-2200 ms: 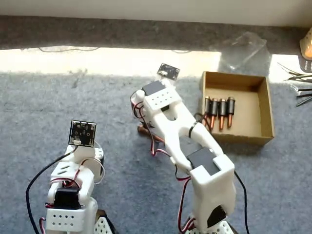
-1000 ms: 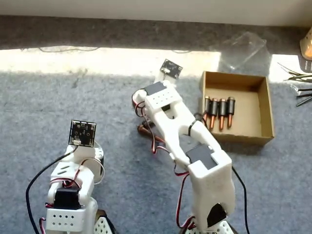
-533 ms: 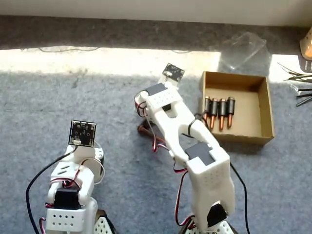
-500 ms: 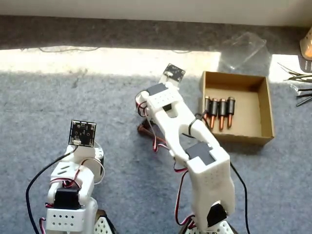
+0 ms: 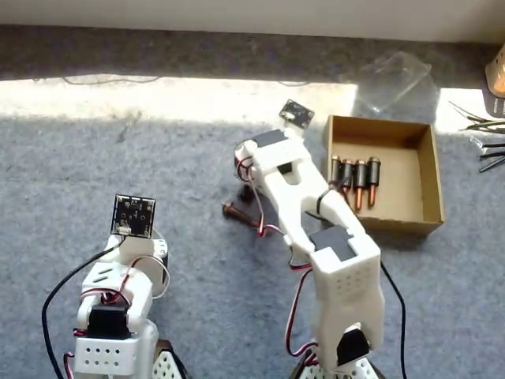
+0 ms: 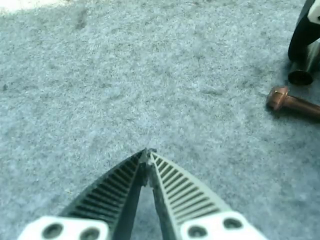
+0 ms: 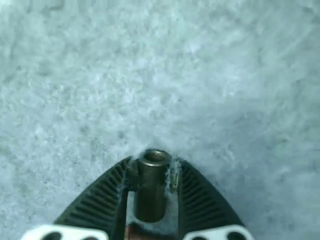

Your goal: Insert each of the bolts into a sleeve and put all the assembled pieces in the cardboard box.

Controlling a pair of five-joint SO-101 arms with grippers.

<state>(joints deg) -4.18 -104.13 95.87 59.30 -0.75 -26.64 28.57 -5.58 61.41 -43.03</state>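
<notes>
My right gripper (image 7: 152, 167) is shut on a dark metal sleeve (image 7: 151, 186), held with its open end pointing away from the wrist, just above the grey carpet. From above, that sleeve (image 5: 248, 192) pokes out under the right arm's wrist. A copper bolt (image 5: 237, 212) lies loose on the carpet right beside it; the left wrist view has the same bolt (image 6: 292, 103) next to the sleeve (image 6: 301, 70). The cardboard box (image 5: 422, 213) holds several assembled pieces (image 5: 355, 180) in a row. My left gripper (image 6: 148, 152) is shut and holds nothing, low over bare carpet.
A crumpled clear plastic bag (image 5: 394, 79) lies behind the box. Loose wires (image 5: 489, 134) sit at the right edge. A sunlit strip (image 5: 158, 99) runs along the carpet's far side. The left arm (image 5: 118, 300) is folded at the near left.
The right arm has swung right, toward the box, with the sleeve in its gripper, uncovering the bolt on the carpet. The left arm has not moved.
</notes>
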